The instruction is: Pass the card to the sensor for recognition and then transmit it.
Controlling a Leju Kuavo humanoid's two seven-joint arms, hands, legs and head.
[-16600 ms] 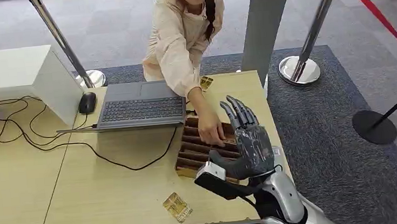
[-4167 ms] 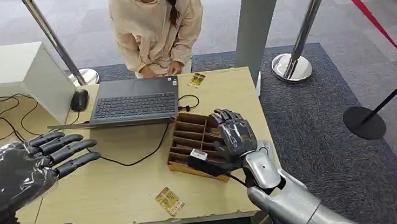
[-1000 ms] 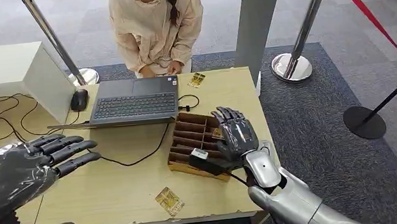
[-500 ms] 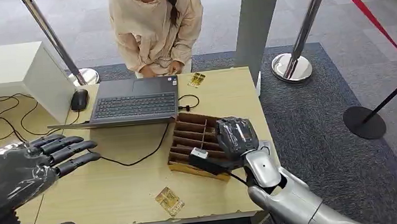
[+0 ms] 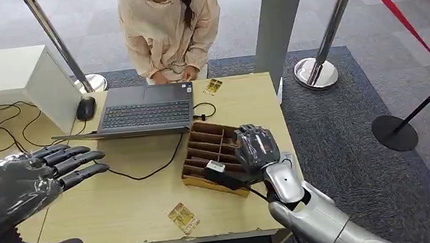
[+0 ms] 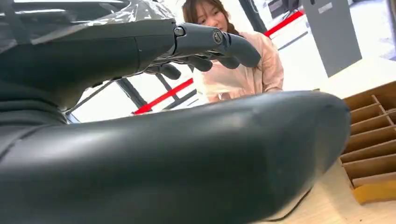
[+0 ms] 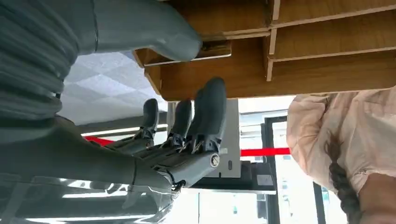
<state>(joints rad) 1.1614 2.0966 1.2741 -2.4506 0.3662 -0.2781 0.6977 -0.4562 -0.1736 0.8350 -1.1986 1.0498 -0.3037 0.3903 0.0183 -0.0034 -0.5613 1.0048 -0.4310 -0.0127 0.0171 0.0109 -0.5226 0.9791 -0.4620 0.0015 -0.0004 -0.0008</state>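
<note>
My right hand (image 5: 256, 147) hangs over the right side of the slotted wooden box (image 5: 200, 152), fingers curled down into it. In the right wrist view, the thumb of my right hand (image 7: 140, 154) touches the edge of a gold card (image 7: 215, 48) standing in a slot of the box (image 7: 327, 60), while the fingers (image 7: 208, 109) are clear of the wood beside it. Whether the card is gripped is unclear. Another gold card (image 5: 184, 217) lies flat near the table's front edge. My left hand (image 5: 19, 191) hovers open over the table's left side and holds nothing; it looms close in the left wrist view (image 6: 140, 140).
A person (image 5: 166, 26) sits behind the table, hands near an open laptop (image 5: 147, 110). A third gold card (image 5: 213, 86) lies beside the laptop. A mouse (image 5: 86, 108), loose cables (image 5: 14, 139) and a white box (image 5: 9, 80) sit left. Stanchions (image 5: 317, 71) stand beyond.
Over the last second my right hand's fingers stayed curled down into the box. My left hand has barely moved.
</note>
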